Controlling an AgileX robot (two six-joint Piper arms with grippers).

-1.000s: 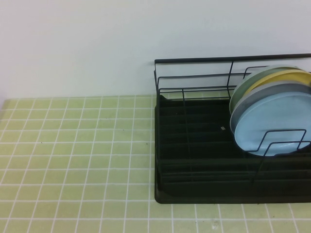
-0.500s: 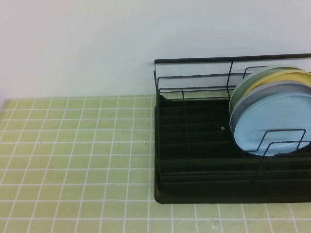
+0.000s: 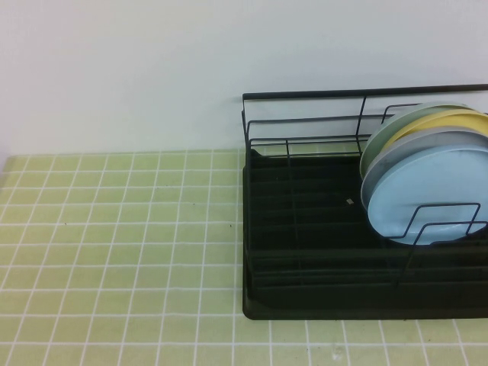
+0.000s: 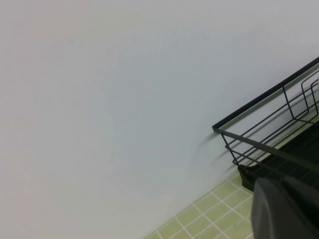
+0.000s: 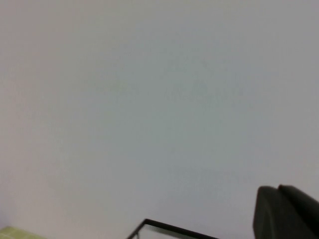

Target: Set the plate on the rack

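Note:
A black wire dish rack [image 3: 305, 145] on a black drip tray [image 3: 320, 305] stands at the right of the green tiled table. Several plates stand on edge at its right end: a light blue plate [image 3: 427, 194] in front, then a grey plate [image 3: 427, 141], a yellow plate [image 3: 450, 120] and a pale green plate [image 3: 396, 122] behind it. Neither arm shows in the high view. My left gripper [image 4: 284, 209] is shut and empty, raised near the rack's left corner [image 4: 219, 129]. My right gripper [image 5: 284, 211] is shut and empty, facing the white wall above the rack's top bar [image 5: 169, 229].
Green tiles with white grout [image 3: 114, 252] cover the table left of the rack. A white wall [image 3: 152, 69] runs along the back. The rack's left and middle slots hold no plates.
Nothing has visibly changed in the high view.

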